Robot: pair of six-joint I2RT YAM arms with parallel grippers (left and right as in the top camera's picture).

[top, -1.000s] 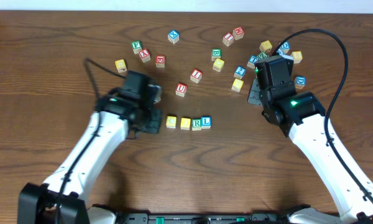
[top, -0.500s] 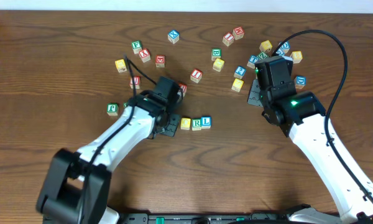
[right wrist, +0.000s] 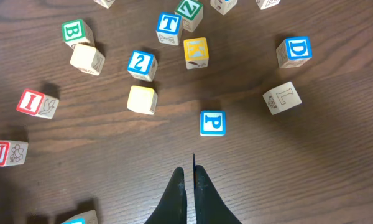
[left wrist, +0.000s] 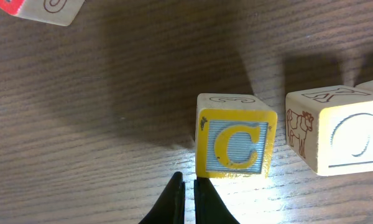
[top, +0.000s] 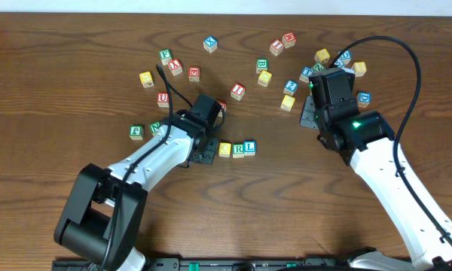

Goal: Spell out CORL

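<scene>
Now find left gripper (left wrist: 189, 182) closed, empty, tips just beside yellow-faced wooden C cube (left wrist: 236, 144); right gripper (right wrist: 189, 171) closed, empty too.

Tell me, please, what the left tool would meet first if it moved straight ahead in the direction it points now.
Probably the yellow C cube: the shut left tool points at its near corner. The line is close to the cube's edge, so it might only graze it.

Dark brown wood-grain table (top: 60, 60). Yellow-bordered small wooden cube (left wrist: 236, 144) shows a yellow C on pale blue stripes. Pale wooden cube (left wrist: 336, 134) bears a brown cow outline. Wooden cube with green R (top: 239, 149); wooden cube with blue L (top: 249, 147).
</scene>
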